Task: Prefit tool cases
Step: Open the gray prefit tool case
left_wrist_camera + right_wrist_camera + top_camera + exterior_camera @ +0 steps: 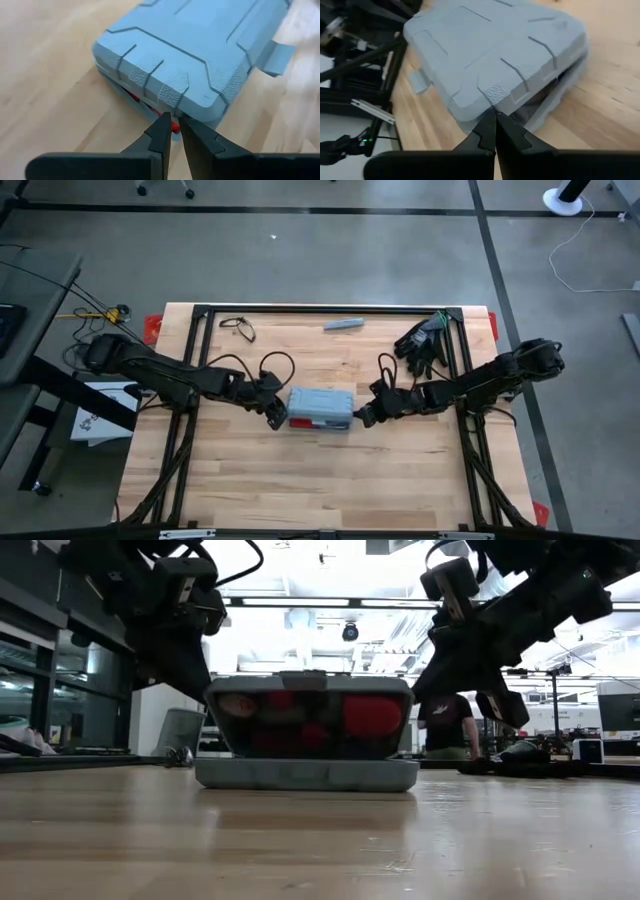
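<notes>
The grey-blue tool case (321,408) is found near the middle of the wooden table (300,490), its lid raised slightly ajar, with red contents visible in the gap. The left gripper (172,122) is set against the case's left end, fingers pressed nearly together at the seam. The right gripper (495,119) is set against the opposite end, fingers pressed together at the lid's edge. Black gloves (425,340) and a slim grey bar (343,325) are noted at the far side.

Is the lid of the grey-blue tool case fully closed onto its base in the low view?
No, the lid of the tool case stands raised above the base, and red parts show in the gap between them.
</notes>
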You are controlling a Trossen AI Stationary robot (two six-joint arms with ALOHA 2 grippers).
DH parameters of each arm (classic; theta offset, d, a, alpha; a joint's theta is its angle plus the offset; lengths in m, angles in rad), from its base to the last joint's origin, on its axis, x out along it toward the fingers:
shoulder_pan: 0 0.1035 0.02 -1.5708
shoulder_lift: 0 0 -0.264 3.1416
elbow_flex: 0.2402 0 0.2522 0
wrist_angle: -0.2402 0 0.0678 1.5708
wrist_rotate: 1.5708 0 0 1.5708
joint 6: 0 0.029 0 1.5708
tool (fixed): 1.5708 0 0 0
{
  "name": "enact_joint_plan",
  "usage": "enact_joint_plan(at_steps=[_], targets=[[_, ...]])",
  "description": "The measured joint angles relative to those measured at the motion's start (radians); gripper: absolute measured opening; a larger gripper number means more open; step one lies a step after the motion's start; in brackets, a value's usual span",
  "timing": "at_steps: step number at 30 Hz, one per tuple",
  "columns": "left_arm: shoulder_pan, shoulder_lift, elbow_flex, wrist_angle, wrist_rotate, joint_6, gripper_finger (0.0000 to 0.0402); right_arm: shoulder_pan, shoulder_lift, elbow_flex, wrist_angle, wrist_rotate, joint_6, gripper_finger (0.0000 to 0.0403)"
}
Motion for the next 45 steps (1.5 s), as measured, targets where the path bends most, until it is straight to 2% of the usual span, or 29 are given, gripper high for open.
enact_joint_plan(at_steps=[10,17,24,28,29,30,33,37,42,45], targets=[[0.041,-0.076,0.000,-0.066,-0.114,0.008,0.0044,-0.018,0.000,0.000,0.116,0.025,0.015,0.0000],[0.096,-0.094,0.000,-0.058,-0.159,0.027,0.0044,-0.033,0.000,0.000,0.167,0.037,0.007,0.0000],[0.151,-0.093,0.000,0.019,-0.193,0.028,0.0044,-0.035,0.000,0.000,0.168,0.075,0.014,0.0000],[0.180,-0.093,0.000,0.134,-0.228,0.027,0.0044,-0.035,0.000,0.000,0.172,0.081,0.035,0.0000],[0.187,-0.093,0.002,0.182,-0.225,0.025,0.0044,-0.035,0.000,0.000,0.177,0.087,0.037,0.0000],[0.190,-0.093,0.013,0.238,-0.163,0.024,0.0044,-0.037,0.002,0.007,0.203,0.137,0.037,0.0000],[0.206,-0.082,0.007,0.315,-0.085,0.087,0.0044,-0.058,-0.006,0.014,0.238,0.211,0.041,0.0000],[0.238,-0.030,0.007,0.418,-0.078,0.129,0.0044,-0.099,0.001,0.008,0.269,0.182,0.021,0.0000],[0.277,0.086,0.005,0.399,-0.046,0.130,0.0044,-0.157,0.000,0.008,0.286,0.125,0.000,0.0000],[0.298,0.162,0.006,0.421,0.030,0.137,0.0044,-0.178,0.000,0.008,0.297,0.093,-0.013,0.0000]])
